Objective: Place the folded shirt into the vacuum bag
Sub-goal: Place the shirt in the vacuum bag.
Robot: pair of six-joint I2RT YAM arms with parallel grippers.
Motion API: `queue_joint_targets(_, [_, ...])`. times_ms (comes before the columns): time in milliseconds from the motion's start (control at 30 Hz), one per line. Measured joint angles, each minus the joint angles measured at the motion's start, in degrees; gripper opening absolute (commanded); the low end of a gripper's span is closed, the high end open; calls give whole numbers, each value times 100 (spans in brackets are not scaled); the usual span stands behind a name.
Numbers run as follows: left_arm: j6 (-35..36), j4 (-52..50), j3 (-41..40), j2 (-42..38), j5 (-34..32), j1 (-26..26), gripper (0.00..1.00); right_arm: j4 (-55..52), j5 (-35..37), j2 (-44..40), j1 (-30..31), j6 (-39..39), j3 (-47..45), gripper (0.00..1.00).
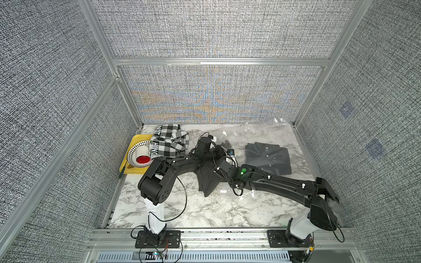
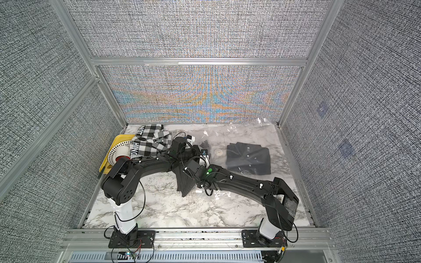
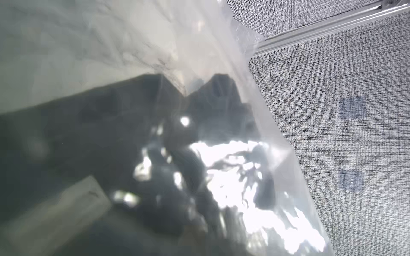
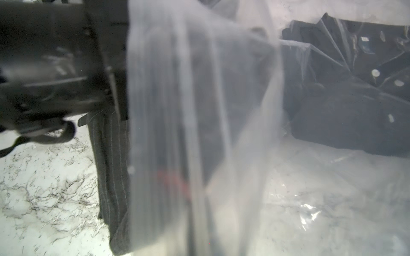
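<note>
While the vacuum bag (image 1: 298, 145) lies spread over the right rear of the marble worktop (image 1: 205, 214) with a dark folded shirt (image 1: 271, 159) inside, a striped shirt (image 1: 206, 182) sits at its near-left edge, partly behind the film in the right wrist view. Left arm (image 1: 182, 164) and right arm (image 1: 280, 184) meet above it. The right fingers are pressed together, their hold hidden; what the left fingers pinch cannot be told. A checked shirt (image 1: 168, 141) overlaps a yellow tray (image 1: 140, 137) at left.
</note>
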Motion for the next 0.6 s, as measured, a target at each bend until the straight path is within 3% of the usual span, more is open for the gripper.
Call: queue_joint_targets(600, [227, -332, 623, 1150, -564, -247, 0, -87, 251, -9, 190, -299, 323, 0])
